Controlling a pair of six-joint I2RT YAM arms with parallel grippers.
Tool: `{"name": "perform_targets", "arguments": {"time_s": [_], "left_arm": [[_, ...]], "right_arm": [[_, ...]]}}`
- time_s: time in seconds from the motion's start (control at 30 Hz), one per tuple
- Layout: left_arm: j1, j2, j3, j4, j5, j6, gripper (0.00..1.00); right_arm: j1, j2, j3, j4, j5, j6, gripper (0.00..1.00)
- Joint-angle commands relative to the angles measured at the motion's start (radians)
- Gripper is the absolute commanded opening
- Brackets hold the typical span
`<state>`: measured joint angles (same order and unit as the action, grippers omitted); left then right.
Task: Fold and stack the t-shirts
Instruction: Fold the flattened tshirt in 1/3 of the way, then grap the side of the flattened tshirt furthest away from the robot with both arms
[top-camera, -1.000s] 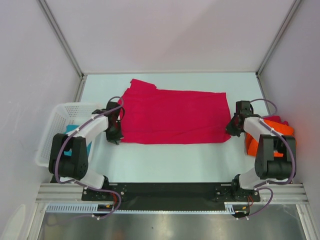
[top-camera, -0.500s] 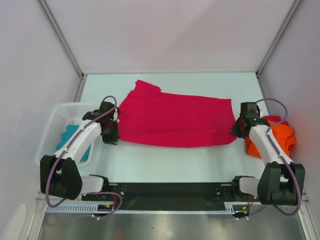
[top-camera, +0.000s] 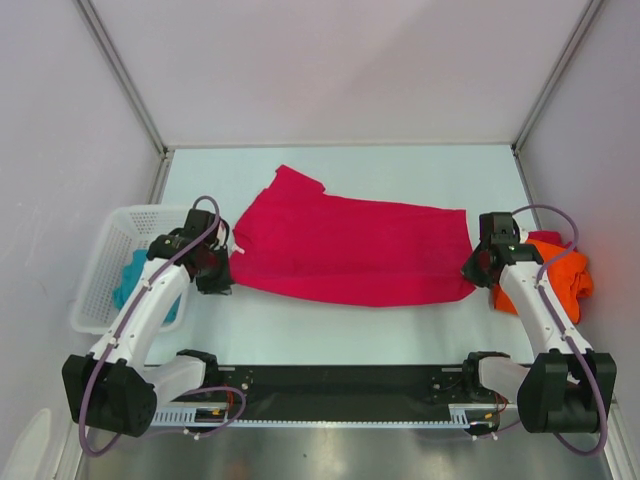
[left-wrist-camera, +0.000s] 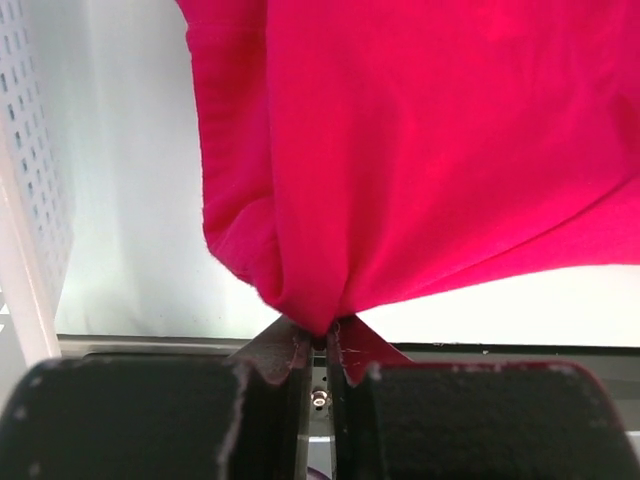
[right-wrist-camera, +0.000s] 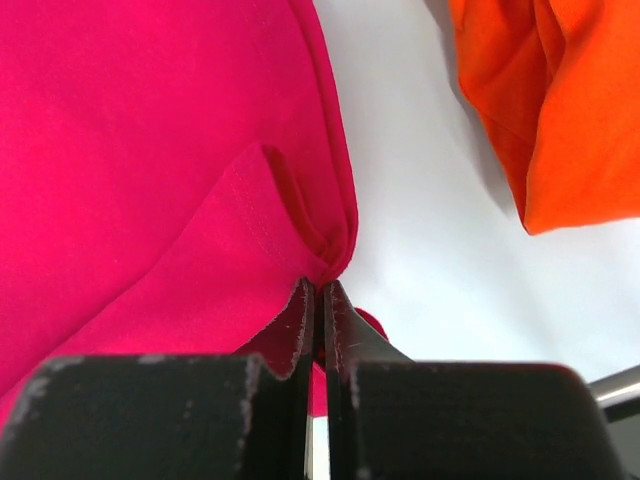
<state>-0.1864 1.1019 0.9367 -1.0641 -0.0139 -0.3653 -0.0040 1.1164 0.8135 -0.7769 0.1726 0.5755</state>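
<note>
Crimson-pink t-shirt (top-camera: 350, 255) spans the middle of the table (top-camera: 330, 325), its left corner pinched tight in the left gripper (left-wrist-camera: 322, 340), its right in the right gripper (right-wrist-camera: 318, 300); pulling both ends evenly should lay it flat.

Two crimson-pink t-shirts (top-camera: 350, 255), one orange t-shirt (top-camera: 562, 275), one teal t-shirt (top-camera: 130, 275), one white basket (top-camera: 92, 282).

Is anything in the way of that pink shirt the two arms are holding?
Nothing visible. Both the left fingers and right fingers pinch the pink shirt at its corners. The orange shirt lies off to its right, the basket to its left, both apart from it.
</note>
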Motion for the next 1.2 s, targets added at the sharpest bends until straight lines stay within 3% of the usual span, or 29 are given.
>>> {"name": "perform_targets", "arguments": {"time_s": [0.0,0.07,0.1,0.13,0.2,0.4,0.57,0.73,0.77,0.93,1.17], "left_arm": [[0.005,-0.013,0.016,-0.02,0.032,0.002,0.14],[0.005,-0.014,0.027,-0.025,0.028,0.009,0.24],[0.007,-0.016,0.031,-0.03,0.023,0.011,0.38],[0.005,-0.017,0.042,-0.04,0.017,0.012,0.46],[0.007,-0.025,0.051,-0.051,0.015,0.016,0.6],[0.005,-0.017,0.126,-0.048,0.015,0.003,0.66],[0.005,0.102,0.217,0.021,0.031,0.015,0.68],[0.008,0.347,0.408,0.213,0.188,0.045,0.76],[0.01,0.454,0.45,0.229,0.219,0.045,0.82],[0.025,0.778,0.75,0.282,0.33,0.017,0.85],[0.136,0.96,0.887,0.456,0.523,-0.081,0.95]], "right_arm": [[0.001,-0.012,0.047,-0.042,0.041,0.015,0.0],[0.001,-0.024,0.052,-0.051,0.041,0.02,0.05],[0.001,-0.03,0.058,-0.059,0.042,0.021,0.1],[0.001,-0.033,0.061,-0.071,0.041,0.021,0.33],[0.001,-0.044,0.073,-0.085,0.033,0.029,0.48],[0.053,-0.104,0.105,-0.136,0.03,0.064,0.52],[0.056,-0.107,0.128,-0.084,0.07,0.049,0.69],[0.013,0.113,0.219,0.057,0.044,0.004,0.69],[0.012,0.203,0.269,0.073,0.045,0.0,0.7],[-0.042,0.411,0.371,0.178,-0.014,-0.02,0.75],[-0.137,0.534,0.368,0.376,-0.215,-0.035,0.76]]}}
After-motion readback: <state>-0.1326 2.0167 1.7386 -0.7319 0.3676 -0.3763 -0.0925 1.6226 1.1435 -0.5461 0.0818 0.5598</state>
